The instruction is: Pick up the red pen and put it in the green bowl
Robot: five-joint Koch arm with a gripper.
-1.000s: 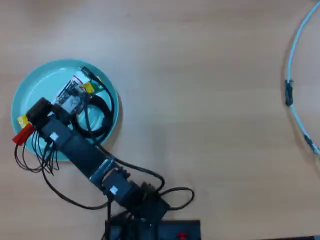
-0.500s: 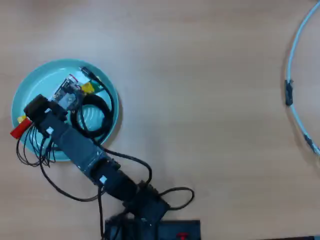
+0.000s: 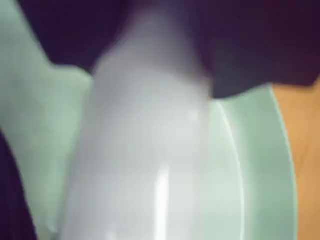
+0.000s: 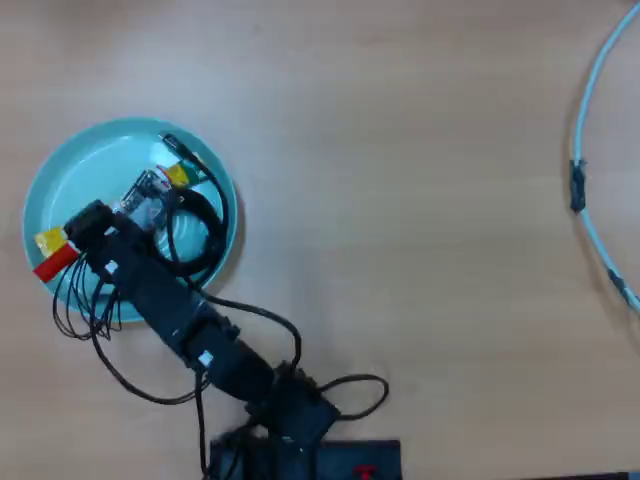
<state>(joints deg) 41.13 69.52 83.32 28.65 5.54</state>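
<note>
The arm is reaching over the green bowl [image 4: 70, 165], its gripper [image 4: 85, 235] hanging above the bowl's left part in the overhead view. The red pen [image 3: 145, 165] is filling the wrist view, its white barrel blurred; its red cap [image 4: 55, 262] is sticking out left of the gripper. The jaws are clamping it.

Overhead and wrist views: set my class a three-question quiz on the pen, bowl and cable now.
1. True or false: in the overhead view the green bowl lies right of the pale blue cable.
2. The red pen shows its cap at the bowl's: A left rim; B top rim; C right rim.
3. Fill in: in the wrist view the pen's barrel looks ____.
Key: 1 false; 2 A; 3 white.
</note>
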